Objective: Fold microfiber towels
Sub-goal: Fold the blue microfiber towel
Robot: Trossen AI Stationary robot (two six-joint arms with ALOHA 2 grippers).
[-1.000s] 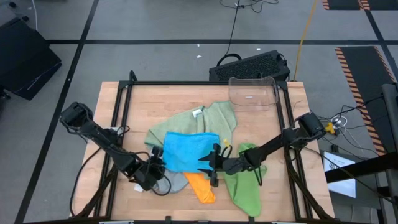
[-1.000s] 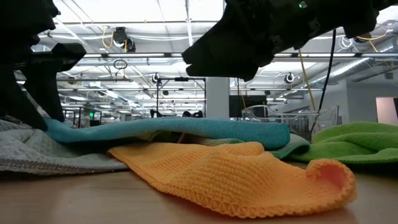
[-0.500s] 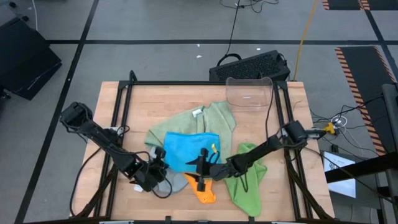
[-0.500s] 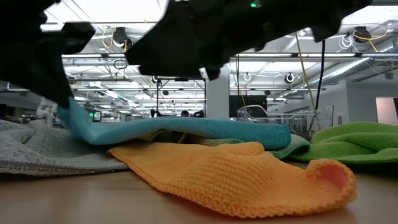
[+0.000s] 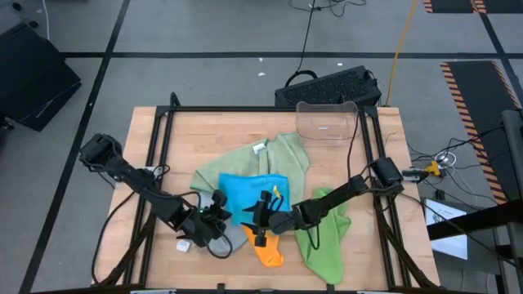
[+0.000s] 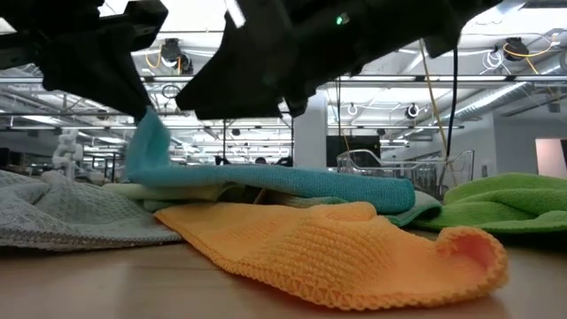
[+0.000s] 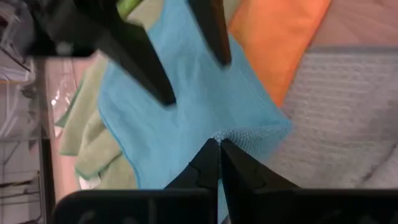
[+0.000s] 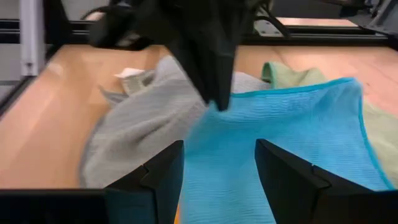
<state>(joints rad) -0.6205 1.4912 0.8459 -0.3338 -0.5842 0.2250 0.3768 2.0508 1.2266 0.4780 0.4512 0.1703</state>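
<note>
Left gripper [image 5: 219, 214] is near the table's [image 5: 155, 147] front edge, left of centre, its fingers [image 7: 208, 163] pressed together on the near-left corner of the blue towel [image 5: 249, 196]; the low view shows that corner lifted off the pile (the rest of the cloth lies flat). Beneath and beside this gripper lies the grey towel [image 5: 231, 238], with a small white tag [image 5: 184, 244] on the wood just beside it. The sage green towel [image 5: 286, 155] spreads from under the blue one toward the table's middle and back, a white tag [image 5: 260, 148] at its far edge. Right gripper [image 5: 260, 222] hangs over the blue towel's near edge, jaws apart and holding nothing, just beside the left gripper. The orange towel [image 5: 268, 249] pokes out from under the blue one toward the front edge. The lime green towel [image 5: 323, 245] lies crumpled at the front right. A clear plastic bin [image 5: 328, 121] stands at the back edge, right of centre.
</note>
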